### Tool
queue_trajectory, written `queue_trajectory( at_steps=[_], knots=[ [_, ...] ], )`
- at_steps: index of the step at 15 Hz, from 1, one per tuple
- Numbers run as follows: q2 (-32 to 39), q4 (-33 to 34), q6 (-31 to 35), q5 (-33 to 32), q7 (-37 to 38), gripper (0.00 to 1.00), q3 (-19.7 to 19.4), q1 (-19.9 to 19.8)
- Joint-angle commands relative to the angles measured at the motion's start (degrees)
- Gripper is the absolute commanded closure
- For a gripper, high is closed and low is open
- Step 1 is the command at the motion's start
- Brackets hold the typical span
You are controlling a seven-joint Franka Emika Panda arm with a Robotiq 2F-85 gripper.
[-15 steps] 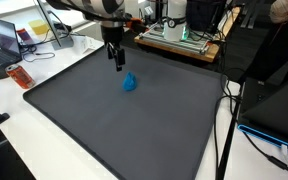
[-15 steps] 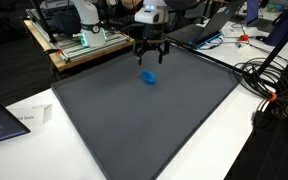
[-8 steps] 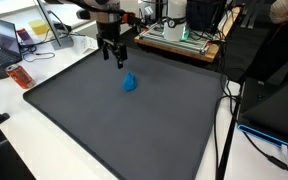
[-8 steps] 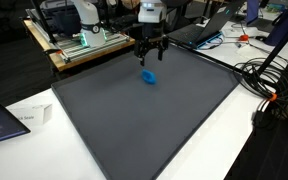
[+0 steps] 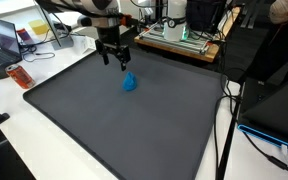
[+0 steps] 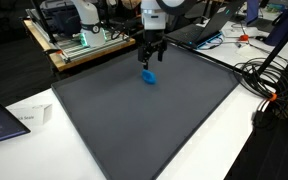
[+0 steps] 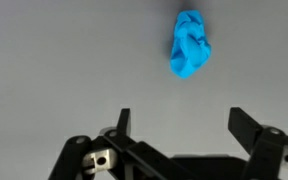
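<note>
Jaws stand wide apart and hold nothing. In an exterior view the gripper (image 5: 117, 62) hangs over the dark mat (image 5: 114, 130), with the blue crumpled lump (image 5: 129, 83) lying near it, untouched. In an exterior view the gripper (image 6: 149, 62) hovers close over the lump (image 6: 149, 76). In the wrist view the fingertips (image 7: 124, 118) are spread, the lump (image 7: 190, 44) lying beyond them, clear of both

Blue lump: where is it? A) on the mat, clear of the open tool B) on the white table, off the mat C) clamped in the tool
A: the blue lump lies on the mat, with the open tool apart from it.
</note>
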Motion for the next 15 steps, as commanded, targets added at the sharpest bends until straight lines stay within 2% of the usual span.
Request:
queue_trajectory(
  at_steps=[1, 2, 3, 4, 5, 6, 7, 8, 9, 14, 15],
  knots=[
    [4.8, -0.3, 1.0, -3.3, -6.0, 0.00, 5.3, -3.9],
    [7.0, -4.9, 1.3, -9.0, -0.4, 0.00, 11.6, -7.4],
    [8.3, -4.6, 2.0, -10.7, -0.2, 0.00, 12.3, -7.9],
    [7.7, -0.3, 1.9, -5.6, -6.6, 0.00, 7.1, -5.6],
    [9.1, -6.0, 1.8, -11.3, -0.3, 0.00, 11.8, -8.7],
    [9.2, -5.7, 1.8, -11.3, -0.7, 0.00, 11.1, -8.7],
    [8.6, -2.6, 1.8, -8.3, -3.9, 0.00, 7.6, -7.2],
    [6.0, -3.8, -1.8, -5.4, -2.0, 0.00, 4.8, -5.1],
    [8.3, -4.2, 0.0, -9.3, -0.1, 0.00, 7.9, -7.0],
    [8.3, -4.0, 0.0, -9.3, -0.1, 0.00, 7.4, -7.1],
    [6.2, -3.8, -2.2, -5.5, -3.2, 0.00, 4.1, -5.7]
  ],
)
